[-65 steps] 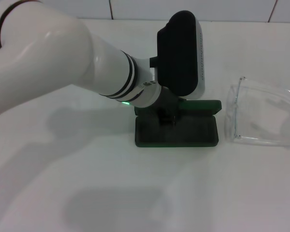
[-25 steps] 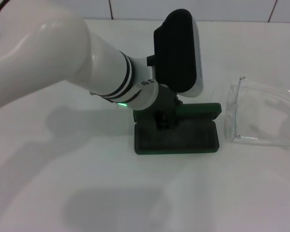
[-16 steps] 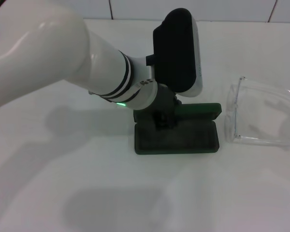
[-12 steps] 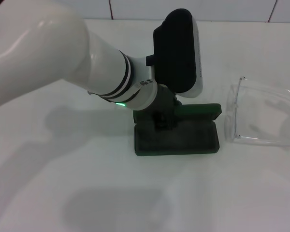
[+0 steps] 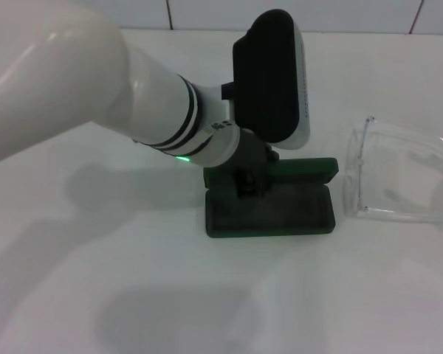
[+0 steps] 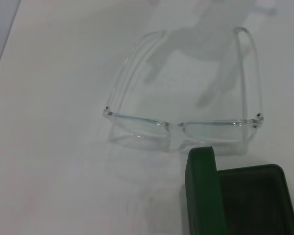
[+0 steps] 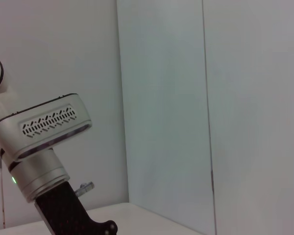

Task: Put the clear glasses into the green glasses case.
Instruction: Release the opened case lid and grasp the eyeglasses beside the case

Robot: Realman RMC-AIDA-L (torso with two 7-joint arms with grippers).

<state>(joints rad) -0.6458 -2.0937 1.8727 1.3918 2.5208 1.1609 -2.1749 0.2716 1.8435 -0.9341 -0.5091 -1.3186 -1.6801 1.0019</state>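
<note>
The green glasses case [image 5: 270, 214] lies open in the middle of the white table, its dark lined tray toward me and its lid [image 5: 304, 167] standing up behind. My left gripper [image 5: 251, 183] reaches down at the case's back left, by the hinge. The clear glasses [image 5: 399, 181] rest on the table just right of the case, apart from it. In the left wrist view the clear glasses [image 6: 183, 125] lie unfolded with both temple arms spread, right beside a corner of the green glasses case [image 6: 235, 196]. My right gripper is out of view.
The bulky white left arm [image 5: 96, 88] crosses the table's left half and hides the case's back left corner. A tiled wall [image 5: 207, 13] borders the far edge. The right wrist view shows the left arm's wrist [image 7: 44, 142] against a plain wall.
The left arm's wrist has edged slightly up and to the left over the case. The case and the glasses have stayed where they were.
</note>
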